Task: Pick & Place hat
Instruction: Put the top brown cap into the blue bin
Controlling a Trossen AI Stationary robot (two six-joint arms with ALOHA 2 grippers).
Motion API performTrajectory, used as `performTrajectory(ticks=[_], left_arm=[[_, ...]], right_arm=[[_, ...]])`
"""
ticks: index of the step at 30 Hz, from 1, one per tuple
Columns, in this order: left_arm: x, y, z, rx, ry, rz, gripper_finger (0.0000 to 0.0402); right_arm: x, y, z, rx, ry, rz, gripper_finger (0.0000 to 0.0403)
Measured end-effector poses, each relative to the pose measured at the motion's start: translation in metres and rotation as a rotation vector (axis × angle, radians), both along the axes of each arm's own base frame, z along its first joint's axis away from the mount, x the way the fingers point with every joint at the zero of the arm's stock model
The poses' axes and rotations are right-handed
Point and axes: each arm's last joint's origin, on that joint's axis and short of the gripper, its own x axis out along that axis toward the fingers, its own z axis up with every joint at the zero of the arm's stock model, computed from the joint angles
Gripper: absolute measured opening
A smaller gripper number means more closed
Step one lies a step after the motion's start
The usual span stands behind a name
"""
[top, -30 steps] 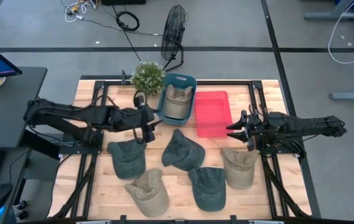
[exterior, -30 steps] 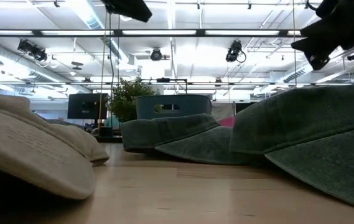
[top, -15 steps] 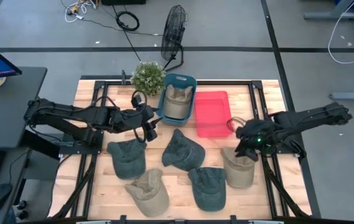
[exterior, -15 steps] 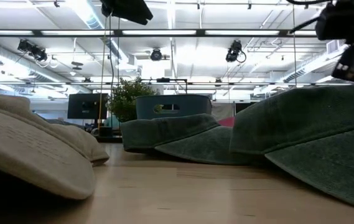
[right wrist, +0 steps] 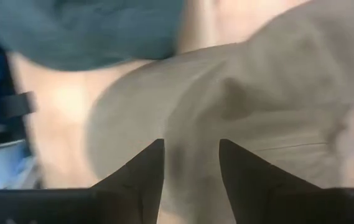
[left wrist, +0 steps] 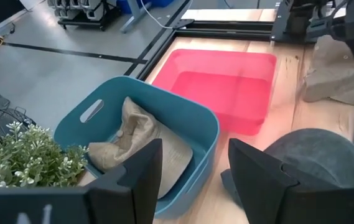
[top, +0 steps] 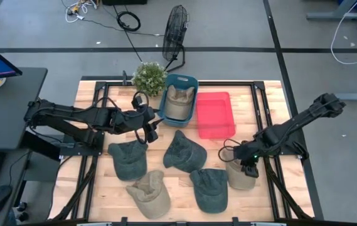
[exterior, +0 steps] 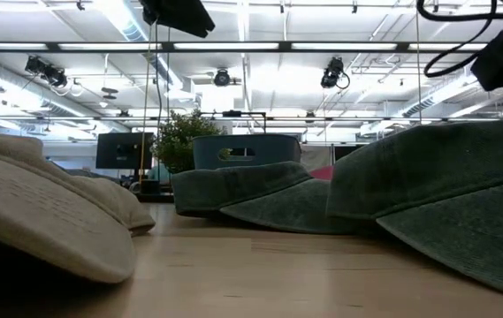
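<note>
Several caps lie on the wooden table: green ones (top: 127, 159), (top: 184, 150), (top: 209, 188) and beige ones (top: 150, 193), (top: 241, 169). Another beige cap (top: 179, 103) rests inside the teal bin (top: 192, 81). My right gripper (top: 247, 164) is open and points down right over the right-hand beige cap (right wrist: 239, 106), whose cloth fills the right wrist view ahead of the fingers (right wrist: 191, 168). My left gripper (top: 148, 124) is open and waits in the air just left of the teal bin (left wrist: 183, 112). In the low view it shows at the top (exterior: 180, 11). My right gripper is open, close above the crown of the right-hand beige cap (right wrist: 195, 124), coming from above and pointing down. I cannot tell whether its fingertips touch the cloth. The cap lies flat on the table.
A red tray (top: 214, 114) lies right of the teal bin. A potted plant (top: 149, 76) stands at the far edge, left of the bin. Black frame rails (top: 258, 107) run along the table's sides. Bare wood shows between the caps and the near edge.
My right gripper has moved from beside the red tray's right side toward the near edge and down. It has tipped to point downward and now stands over the right-hand beige cap. The caps have not moved.
</note>
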Motion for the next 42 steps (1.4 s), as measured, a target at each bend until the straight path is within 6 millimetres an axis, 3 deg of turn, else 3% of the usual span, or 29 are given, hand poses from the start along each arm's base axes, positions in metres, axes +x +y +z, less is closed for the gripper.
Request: performTrajectory(ticks=[7, 13, 17, 23, 30, 37, 42], left_arm=[[-0.003, -0.001, -0.004, -0.054, 0.009, 0.032, 0.0188], [-0.006, -0.006, -0.007, -0.089, 0.029, 0.041, 0.0188], [-0.006, -0.008, -0.007, -0.099, 0.024, 0.038, 0.0188], [-0.006, -0.008, -0.007, -0.103, 0.022, 0.042, 0.0188], [-0.006, -0.008, -0.007, -0.101, 0.023, 0.041, 0.0188], [-0.006, -0.008, -0.007, -0.101, 0.022, 0.041, 0.0188], [-0.006, -0.008, -0.007, -0.101, 0.021, 0.042, 0.0188]], right_arm=[[0.004, -0.001, -0.007, -0.105, 0.000, -0.026, 0.0134], [0.011, 0.003, 0.000, -0.039, -0.029, -0.145, 0.0024], [0.022, 0.007, 0.028, -0.002, -0.093, -0.151, 0.0011], [0.037, 0.008, 0.104, -0.050, -0.313, -0.084, 0.0005], [0.043, -0.017, 0.170, -0.453, -0.598, -0.138, 0.0002], [0.073, -0.055, 0.195, -0.784, -0.819, -0.171, 0.0001], [0.113, -0.089, 0.187, -0.954, -0.825, -0.174, 0.0001]])
